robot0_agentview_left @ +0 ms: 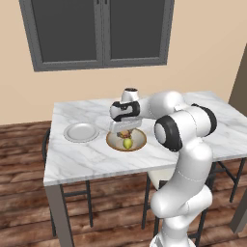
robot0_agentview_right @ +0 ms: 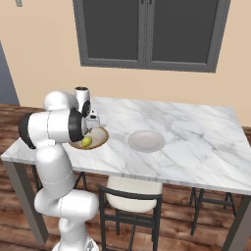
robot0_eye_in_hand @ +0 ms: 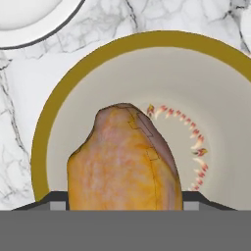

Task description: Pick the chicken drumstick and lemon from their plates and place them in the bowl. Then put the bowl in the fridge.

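A peach-coloured wall with a dark grey double window fills the upper part of both base views, and below it a white marble-topped table (robot0_agentview_left: 96, 159) stands on a dark wooden plank floor. Near the middle of the left base view the wide shallow bowl with the tan-brown rim (robot0_agentview_left: 139, 143) sits on the tabletop, and the small yellow-green lemon (robot0_agentview_left: 127, 143) lies inside it. Just to the left of the bowl in that view is a flat round pale grey-white plate (robot0_agentview_left: 81, 132). In the right base view another pale plate (robot0_agentview_right: 146, 140) lies to the right of the bowl, near but apart from it. The white arm's two-finger gripper (robot0_agentview_left: 126, 131) hangs directly over the bowl. In the hand view the orange-brown roasted chicken drumstick (robot0_eye_in_hand: 125, 162) rises at lower centre between the two dark fingertips, with the bowl's cream inside behind it. The jaws stand wide, open on either side of the drumstick, which rests in the bowl.
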Motion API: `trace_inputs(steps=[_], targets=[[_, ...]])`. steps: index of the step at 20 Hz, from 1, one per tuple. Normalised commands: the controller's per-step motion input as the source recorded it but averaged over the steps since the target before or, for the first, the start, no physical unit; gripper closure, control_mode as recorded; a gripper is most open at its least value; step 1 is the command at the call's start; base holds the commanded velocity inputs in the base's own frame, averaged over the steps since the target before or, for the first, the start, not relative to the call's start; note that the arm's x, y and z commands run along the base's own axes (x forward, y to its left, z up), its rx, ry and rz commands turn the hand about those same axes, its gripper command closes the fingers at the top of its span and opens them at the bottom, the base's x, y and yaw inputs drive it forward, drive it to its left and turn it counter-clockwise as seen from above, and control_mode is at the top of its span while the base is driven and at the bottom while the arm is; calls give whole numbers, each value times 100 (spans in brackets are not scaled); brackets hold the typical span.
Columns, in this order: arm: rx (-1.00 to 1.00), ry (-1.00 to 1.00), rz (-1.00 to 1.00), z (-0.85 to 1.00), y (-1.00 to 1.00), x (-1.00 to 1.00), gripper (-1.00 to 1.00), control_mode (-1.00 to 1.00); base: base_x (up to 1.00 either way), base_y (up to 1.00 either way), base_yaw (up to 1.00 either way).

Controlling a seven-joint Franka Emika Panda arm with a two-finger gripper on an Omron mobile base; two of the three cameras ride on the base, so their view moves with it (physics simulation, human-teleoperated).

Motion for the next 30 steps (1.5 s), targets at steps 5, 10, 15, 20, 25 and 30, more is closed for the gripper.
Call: trace_inputs(steps=[5,10,15,20,25,30], targets=[[0,2,-11,-9,2,0,100,-100,0,0,0],[-2,7,-13,-17,8,0,100,-100,0,0,0],[-2,4,-7,-8,9,3,100,-100,0,0,0],[-3,6,-5,-10,7,0,100,-100,0,0,0],[-6,5,-3,-14,2,-1,100,-100,0,0,0],[-9,5,-3,-16,-1,-2,-100,-100,0,0,0]])
